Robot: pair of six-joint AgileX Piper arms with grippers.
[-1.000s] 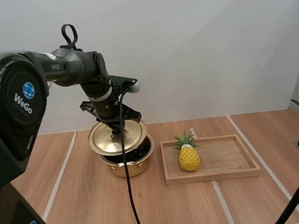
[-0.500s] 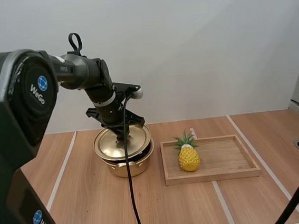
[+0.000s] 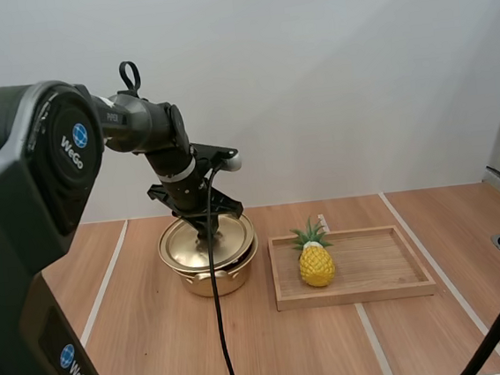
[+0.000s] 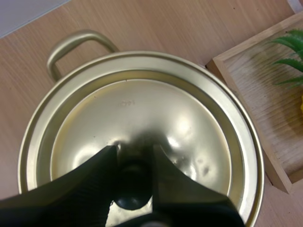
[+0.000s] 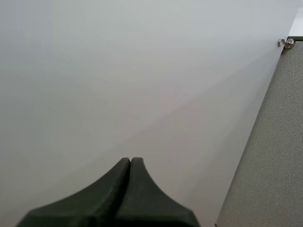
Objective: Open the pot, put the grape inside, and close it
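High view: you look from behind and above arm bases, forward and down, far enough back to take in light wooden surface [image 3: 149, 339], round gold metal lid [image 3: 185, 247] and shallow rectangular wooden tray [image 3: 373, 264].

Left wrist view: you look straight down, very close, past left hand [image 4: 134, 153] clamped on knob [image 4: 133, 189] of lid. Shares lid and tray corner with high view.

Right wrist view: you look out along right hand [image 5: 130, 161], black fingers pressed together near lens.

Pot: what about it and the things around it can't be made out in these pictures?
1. Inside of the pot: covered by the lid in the high and left wrist views, so its contents cannot be told.
2. The knob of the lid: mostly hidden by the left gripper shut on it, in the left wrist view.
3. Pineapple: cut off by the edge in the left wrist view, with just its leaves showing.
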